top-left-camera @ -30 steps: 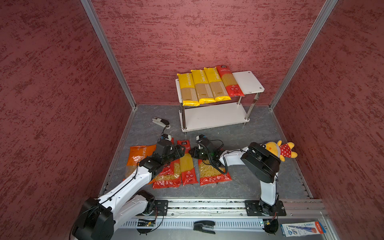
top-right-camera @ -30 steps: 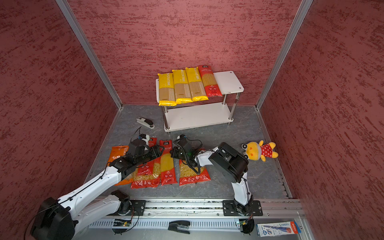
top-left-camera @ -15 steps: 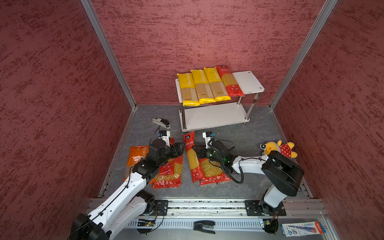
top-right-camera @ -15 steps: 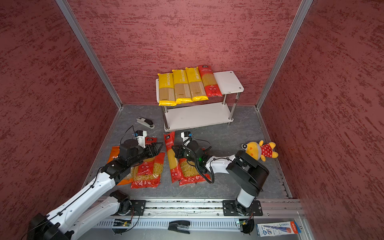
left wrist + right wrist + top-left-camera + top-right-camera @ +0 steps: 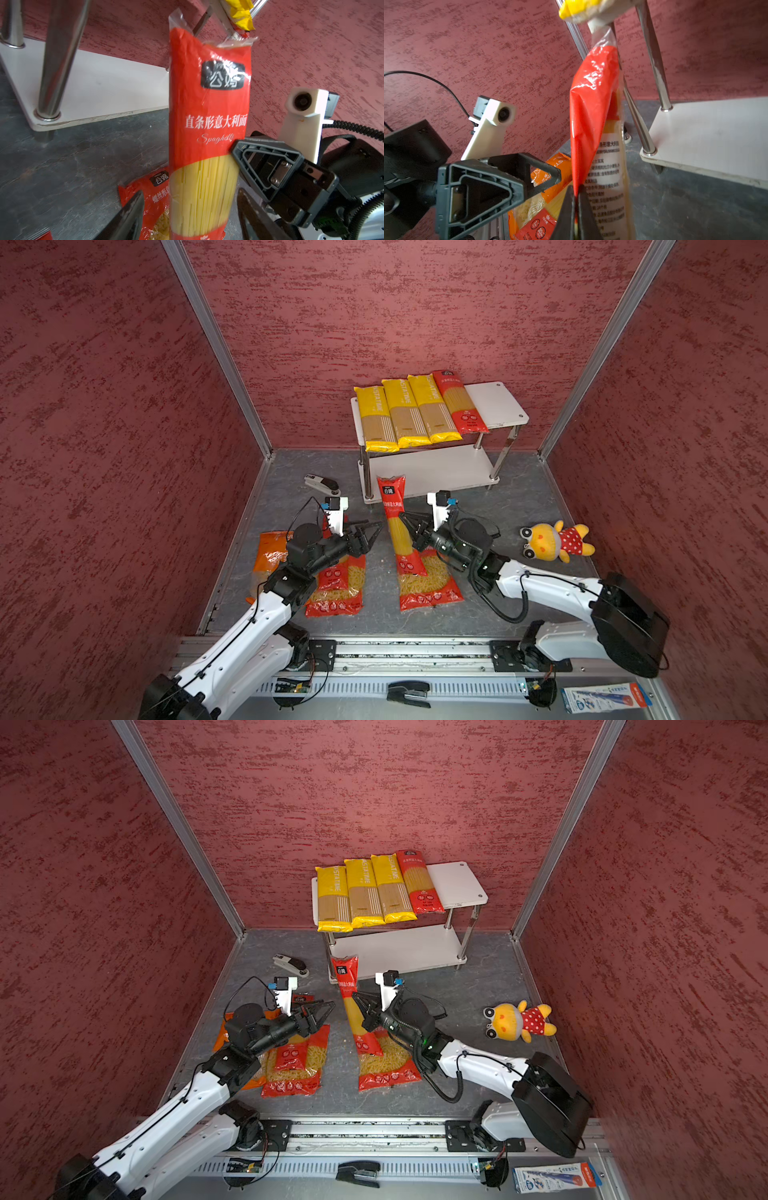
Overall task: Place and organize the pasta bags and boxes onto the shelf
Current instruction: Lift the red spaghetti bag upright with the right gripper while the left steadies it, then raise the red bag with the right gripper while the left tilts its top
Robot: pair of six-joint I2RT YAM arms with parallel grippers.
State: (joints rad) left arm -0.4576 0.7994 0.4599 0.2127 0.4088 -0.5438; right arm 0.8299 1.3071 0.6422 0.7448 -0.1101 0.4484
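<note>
The red spaghetti pack (image 5: 395,526) is held between the two arms with its long axis running front to back. Its black-label end is raised and points at the shelf (image 5: 494,402), just beside the near left post. Its lower end is over a wide red bag (image 5: 430,589) (contact there cannot be told). The right gripper (image 5: 406,524) is clamped on the pack's side edge at mid-length. The left gripper (image 5: 374,531) stands just beside the pack, jaws spread, grasping nothing. The top board carries three yellow spaghetti packs (image 5: 405,414) and another red pack (image 5: 459,404). The floor (image 5: 519,506) is dark grey stone-pattern, and the walls (image 5: 415,323) are textured red. A second wide red bag (image 5: 338,593) and an orange bag (image 5: 268,551) lie by the left arm. A stapler (image 5: 322,484) lies near the shelf, and a plush toy (image 5: 555,541) lies well apart.
</note>
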